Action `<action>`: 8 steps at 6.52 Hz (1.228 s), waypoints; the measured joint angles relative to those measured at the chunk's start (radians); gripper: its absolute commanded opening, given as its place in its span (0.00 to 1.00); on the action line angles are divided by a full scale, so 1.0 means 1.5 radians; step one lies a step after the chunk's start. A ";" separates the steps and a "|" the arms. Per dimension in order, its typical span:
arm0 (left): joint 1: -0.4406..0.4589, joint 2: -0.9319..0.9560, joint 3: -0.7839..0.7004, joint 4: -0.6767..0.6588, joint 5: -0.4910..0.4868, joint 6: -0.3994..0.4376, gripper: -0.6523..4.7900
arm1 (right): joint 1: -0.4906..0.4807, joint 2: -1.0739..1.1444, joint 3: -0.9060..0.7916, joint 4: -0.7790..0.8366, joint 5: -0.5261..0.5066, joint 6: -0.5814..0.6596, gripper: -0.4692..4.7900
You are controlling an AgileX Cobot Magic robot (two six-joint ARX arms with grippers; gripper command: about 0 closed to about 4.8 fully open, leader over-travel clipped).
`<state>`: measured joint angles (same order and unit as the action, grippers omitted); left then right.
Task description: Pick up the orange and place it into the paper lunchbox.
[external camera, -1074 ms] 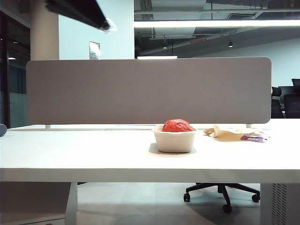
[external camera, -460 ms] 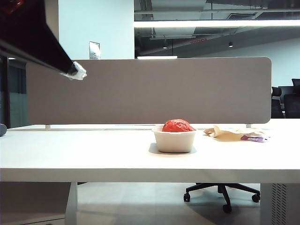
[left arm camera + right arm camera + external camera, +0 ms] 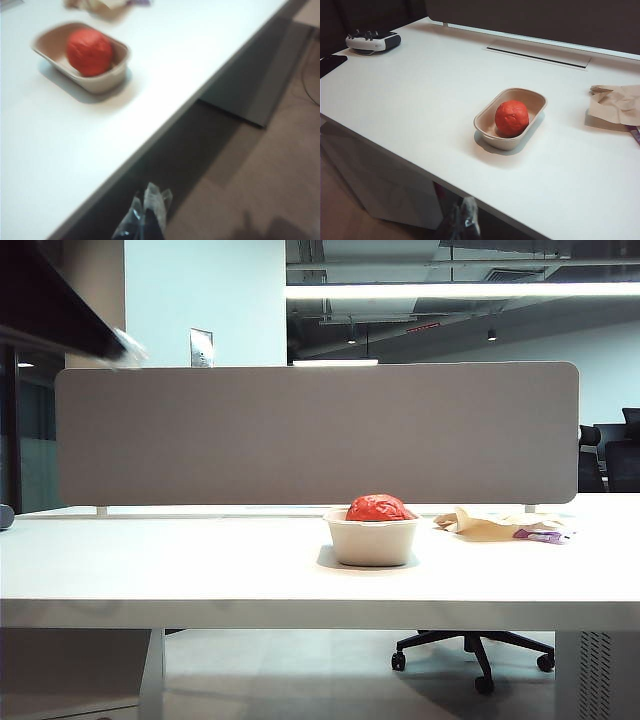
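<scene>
my left gripper is closed and empty, off the table edge; my right gripper, higher up, is closed and empty too. the orange sits in the lunchbox, so i judge nothing is left.

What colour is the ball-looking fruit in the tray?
The orange is glossy red-orange; it shows best in the right wrist view, sitting inside the beige paper lunchbox.

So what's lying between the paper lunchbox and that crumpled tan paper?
Nothing: the right wrist view shows only bare white table between the paper lunchbox, which holds the orange, and the crumpled tan paper.
</scene>
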<state>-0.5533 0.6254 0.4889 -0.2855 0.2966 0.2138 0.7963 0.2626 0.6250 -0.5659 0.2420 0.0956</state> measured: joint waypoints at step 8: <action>0.330 -0.412 -0.322 0.250 -0.151 -0.111 0.11 | 0.000 -0.005 0.000 0.000 0.000 0.000 0.09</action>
<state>-0.0589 0.0071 0.0051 0.0891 0.0700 0.0475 0.7959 0.2558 0.6250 -0.5663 0.2417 0.0956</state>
